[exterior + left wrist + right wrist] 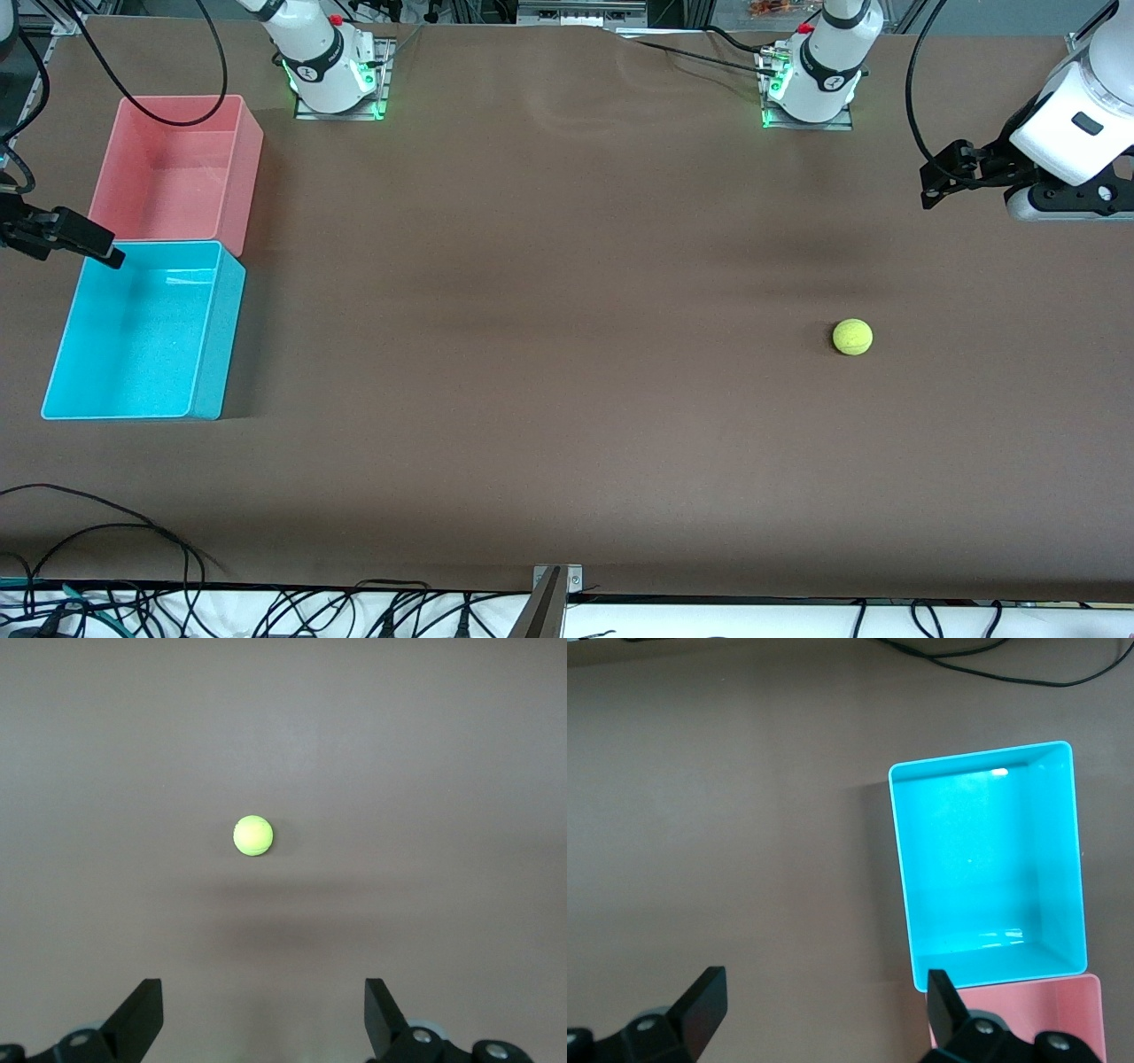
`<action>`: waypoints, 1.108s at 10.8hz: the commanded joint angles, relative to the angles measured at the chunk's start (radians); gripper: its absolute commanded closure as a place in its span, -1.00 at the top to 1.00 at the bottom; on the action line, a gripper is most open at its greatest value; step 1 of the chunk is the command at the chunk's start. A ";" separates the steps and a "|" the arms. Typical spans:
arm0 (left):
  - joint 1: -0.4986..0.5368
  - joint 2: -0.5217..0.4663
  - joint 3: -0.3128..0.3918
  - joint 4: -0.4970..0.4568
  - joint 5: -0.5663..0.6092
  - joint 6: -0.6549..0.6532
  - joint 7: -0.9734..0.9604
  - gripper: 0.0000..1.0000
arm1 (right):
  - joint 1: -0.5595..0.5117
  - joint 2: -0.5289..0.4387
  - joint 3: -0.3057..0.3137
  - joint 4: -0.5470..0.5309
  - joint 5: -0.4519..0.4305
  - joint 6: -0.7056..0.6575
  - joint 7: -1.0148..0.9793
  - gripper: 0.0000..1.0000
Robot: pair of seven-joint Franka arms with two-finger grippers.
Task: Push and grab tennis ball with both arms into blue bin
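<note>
The tennis ball (852,337) lies alone on the brown table toward the left arm's end. It also shows in the left wrist view (252,835), well apart from my fingers. My left gripper (932,186) hangs open and empty above the table at that end; its midpoint in the left wrist view (263,997) is over bare table. The blue bin (215,341) stands empty at the right arm's end and shows in the right wrist view (983,970). My right gripper (104,251) is open and empty, in the air by the bin's corner (824,988).
An empty pink bin (250,168) stands against the blue bin, farther from the front camera; its corner shows in the right wrist view (1081,1019). Black cables (106,523) lie along the table's front edge, beside a metal bracket (554,589).
</note>
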 commanded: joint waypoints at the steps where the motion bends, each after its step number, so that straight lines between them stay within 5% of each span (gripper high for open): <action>1: 0.002 0.017 -0.003 0.037 0.010 -0.022 -0.002 1.00 | 0.002 0.009 -0.001 0.022 0.014 -0.020 0.008 1.00; 12: 0.027 0.027 -0.008 0.019 0.023 -0.019 -0.003 1.00 | 0.002 0.010 -0.001 0.016 0.014 -0.020 0.011 1.00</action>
